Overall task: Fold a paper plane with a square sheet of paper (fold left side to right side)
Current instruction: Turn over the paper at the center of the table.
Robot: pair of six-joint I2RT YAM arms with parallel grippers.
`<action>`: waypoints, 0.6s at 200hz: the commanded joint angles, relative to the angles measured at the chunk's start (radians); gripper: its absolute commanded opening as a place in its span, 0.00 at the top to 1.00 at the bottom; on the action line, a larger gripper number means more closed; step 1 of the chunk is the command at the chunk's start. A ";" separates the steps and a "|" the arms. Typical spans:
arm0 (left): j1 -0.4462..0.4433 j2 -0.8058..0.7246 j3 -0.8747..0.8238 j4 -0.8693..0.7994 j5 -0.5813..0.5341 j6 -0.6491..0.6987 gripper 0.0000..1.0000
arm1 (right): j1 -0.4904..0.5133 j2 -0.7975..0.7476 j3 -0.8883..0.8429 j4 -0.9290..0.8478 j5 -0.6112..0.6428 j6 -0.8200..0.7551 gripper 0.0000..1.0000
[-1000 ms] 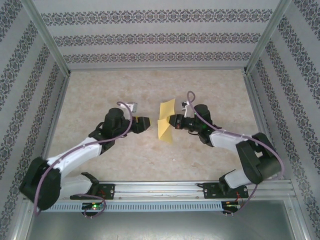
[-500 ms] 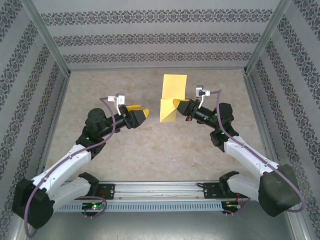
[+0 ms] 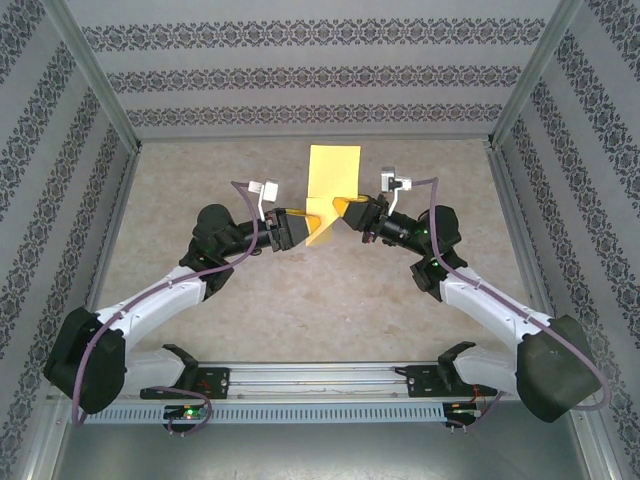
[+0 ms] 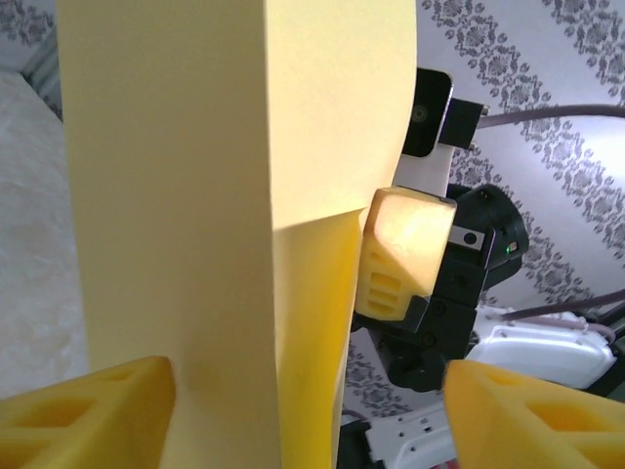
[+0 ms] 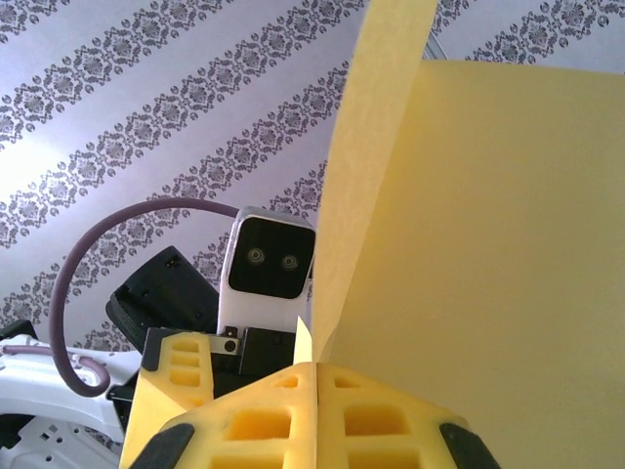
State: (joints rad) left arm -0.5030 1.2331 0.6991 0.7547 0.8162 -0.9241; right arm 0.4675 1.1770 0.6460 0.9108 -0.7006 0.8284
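Observation:
The square sheet of paper (image 3: 333,170) is yellow, partly folded, and held up in the air above the middle of the table. My right gripper (image 3: 346,212) is shut on its lower right edge; in the right wrist view the fingers (image 5: 317,410) pinch the sheet (image 5: 488,244) with no gap. My left gripper (image 3: 299,228) reaches in from the left, open, with one jaw on each side of the paper's lower left part. In the left wrist view the sheet (image 4: 225,195) stands between my spread fingers (image 4: 88,410), and the right gripper's finger (image 4: 405,254) shows behind it.
The beige marbled table top (image 3: 300,300) is ringed by patterned walls (image 3: 300,75) and metal posts (image 3: 95,75). Both arms meet over the table's centre. The left wrist camera (image 5: 269,264) faces the right gripper at close range.
The left arm has swung right until its jaws straddle the paper, and they stand narrower than half a second ago. The right gripper has carried the paper up and slightly back.

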 commanded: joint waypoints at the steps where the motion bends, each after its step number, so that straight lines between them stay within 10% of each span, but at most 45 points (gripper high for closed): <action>1: -0.008 -0.001 0.030 0.074 0.022 -0.006 0.41 | 0.008 0.009 0.017 0.062 0.003 0.005 0.99; 78: -0.008 -0.027 0.007 0.022 -0.046 0.016 0.93 | 0.006 -0.013 -0.021 0.037 0.027 -0.018 0.74; 120: -0.006 -0.094 0.045 -0.290 -0.070 0.163 1.00 | -0.025 -0.126 -0.078 -0.206 0.131 -0.134 0.48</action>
State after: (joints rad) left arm -0.5041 1.1969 0.7002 0.6693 0.7662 -0.8864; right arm 0.4644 1.1362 0.6044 0.8528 -0.6556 0.7937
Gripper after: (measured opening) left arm 0.046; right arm 0.478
